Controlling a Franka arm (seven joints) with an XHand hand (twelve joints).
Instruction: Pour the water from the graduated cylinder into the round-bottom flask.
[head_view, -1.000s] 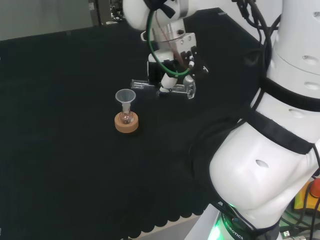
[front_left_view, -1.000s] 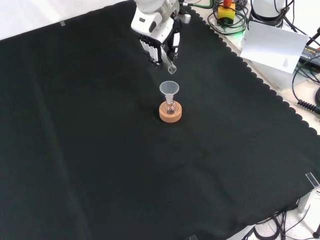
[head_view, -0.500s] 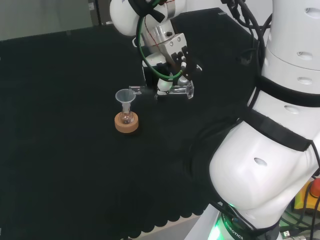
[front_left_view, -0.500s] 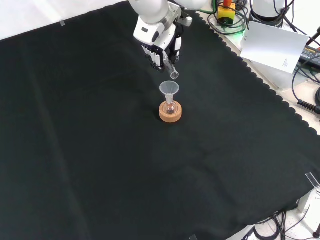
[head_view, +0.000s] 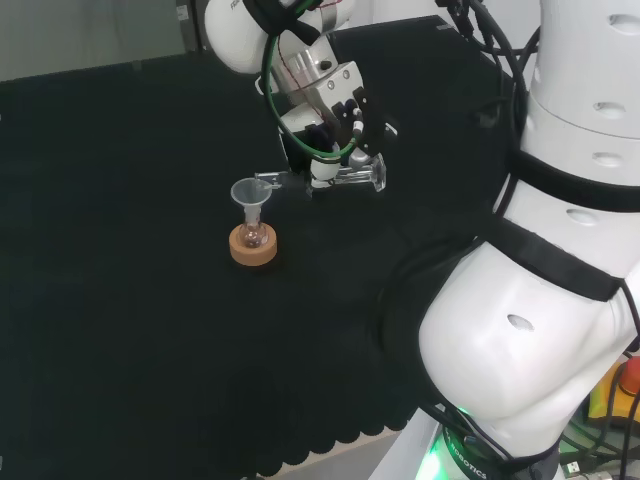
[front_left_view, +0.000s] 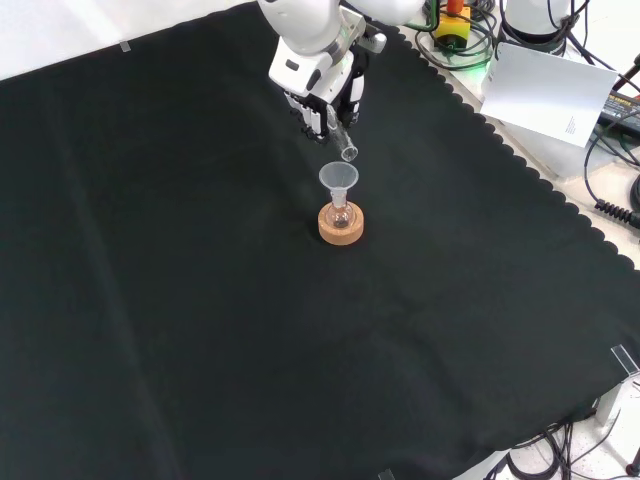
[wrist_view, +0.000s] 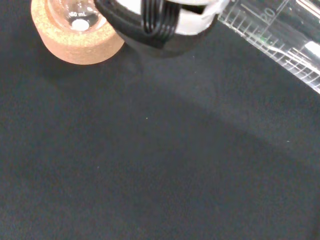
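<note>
Graduated cylinder (head_view: 345, 179), clasped by curled fingers of hand (head_view: 335, 125), lying near-level with spout just right of funnel (head_view: 250, 192) in head view, above round-bottom flask (head_view: 254, 236) on cork ring (head_view: 253, 248); step: pouring approach; next: bring spout over funnel, tip further.

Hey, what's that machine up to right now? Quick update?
Hand curled round graduated cylinder, tipped sideways. Its mouth near funnel on flask. Nothing in the way.
</note>
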